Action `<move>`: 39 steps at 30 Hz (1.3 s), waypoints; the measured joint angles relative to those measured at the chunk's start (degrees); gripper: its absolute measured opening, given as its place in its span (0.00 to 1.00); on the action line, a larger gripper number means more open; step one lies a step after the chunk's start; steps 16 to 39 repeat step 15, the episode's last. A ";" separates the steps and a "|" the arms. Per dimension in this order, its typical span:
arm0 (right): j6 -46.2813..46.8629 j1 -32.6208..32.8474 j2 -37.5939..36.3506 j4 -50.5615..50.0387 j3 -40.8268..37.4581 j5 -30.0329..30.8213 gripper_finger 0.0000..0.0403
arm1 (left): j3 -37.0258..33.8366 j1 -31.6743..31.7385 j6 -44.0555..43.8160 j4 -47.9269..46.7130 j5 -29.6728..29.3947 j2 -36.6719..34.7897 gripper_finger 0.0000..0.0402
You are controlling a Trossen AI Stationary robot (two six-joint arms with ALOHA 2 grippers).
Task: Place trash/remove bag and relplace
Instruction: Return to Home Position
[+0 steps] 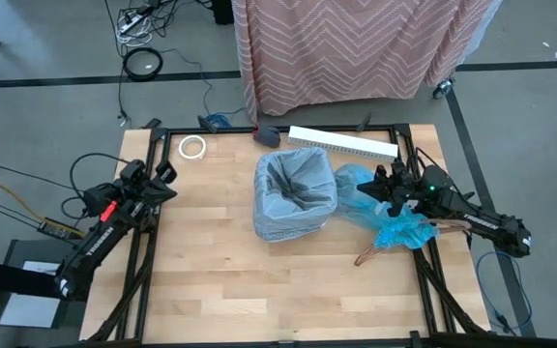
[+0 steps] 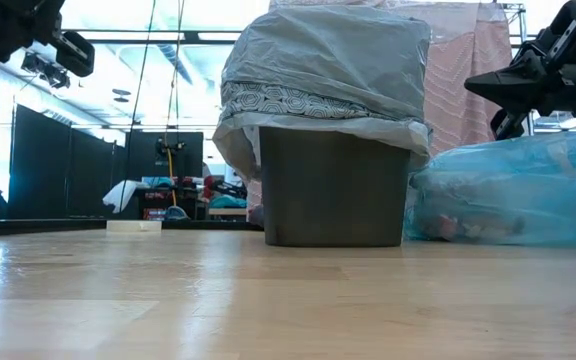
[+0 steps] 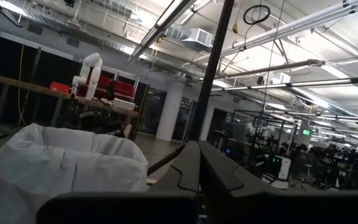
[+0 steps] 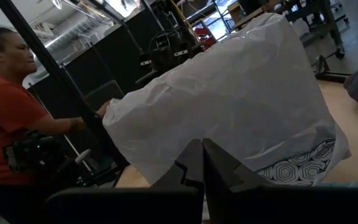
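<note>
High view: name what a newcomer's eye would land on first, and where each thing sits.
The dark bin at the middle of the table draws the eye first, dressed in a pale grey bag folded over its rim. Close beside it, on the right, lies the bright-blue bag, crumpled and off the bin. The left gripper hangs near the left edge and the right gripper above that bag, both shut and empty.

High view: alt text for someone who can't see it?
A bin lined with a grey bag stands mid-table, the blue bag lying on its right. The left arm sits at the left edge, the right arm by the blue bag.
</note>
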 joint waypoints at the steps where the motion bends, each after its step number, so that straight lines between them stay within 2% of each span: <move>1: -0.01 0.00 0.01 -0.01 0.00 0.00 0.00 | 0.01 0.00 0.00 0.01 0.00 0.00 0.03; 39: -0.02 0.00 0.02 -0.02 0.00 -0.05 0.00 | 0.08 0.00 -0.01 -0.01 0.04 0.00 0.03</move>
